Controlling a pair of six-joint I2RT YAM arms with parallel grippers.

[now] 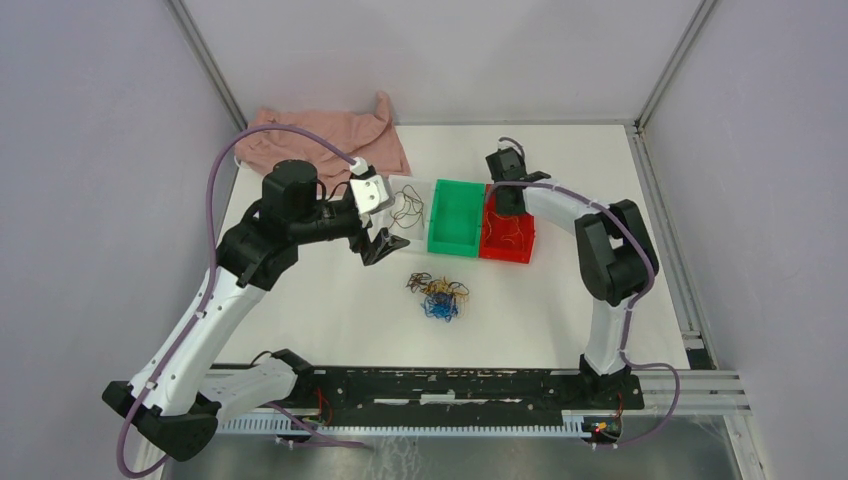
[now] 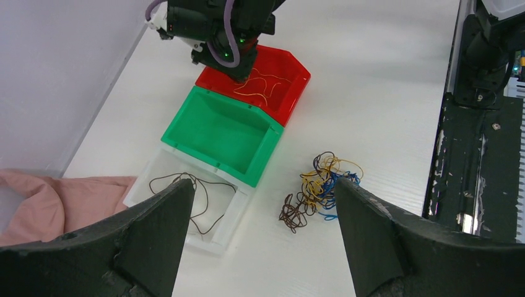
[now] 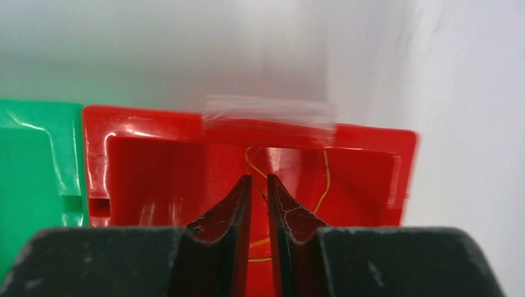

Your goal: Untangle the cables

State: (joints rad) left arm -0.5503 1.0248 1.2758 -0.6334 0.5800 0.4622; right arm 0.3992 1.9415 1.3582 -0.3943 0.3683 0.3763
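The top camera looks down on the whole table (image 1: 330, 300), with the red bin (image 1: 507, 257) at 3 o'clock. The left wrist camera sees the red bin (image 2: 296, 93) from farther off, at 12 o'clock. The right wrist camera faces the red bin (image 3: 148, 179) close up.

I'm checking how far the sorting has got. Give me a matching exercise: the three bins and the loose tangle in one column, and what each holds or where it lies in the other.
Things:
1. red bin
2. green bin
3. clear bin
4. mixed tangle of cables

States:
A. nothing inside
B. lies on the table, outside the bins
C. holds a dark brown cable
D. holds yellow-orange cables

Pairs: 1-D, 2-A, 3-C, 4-B
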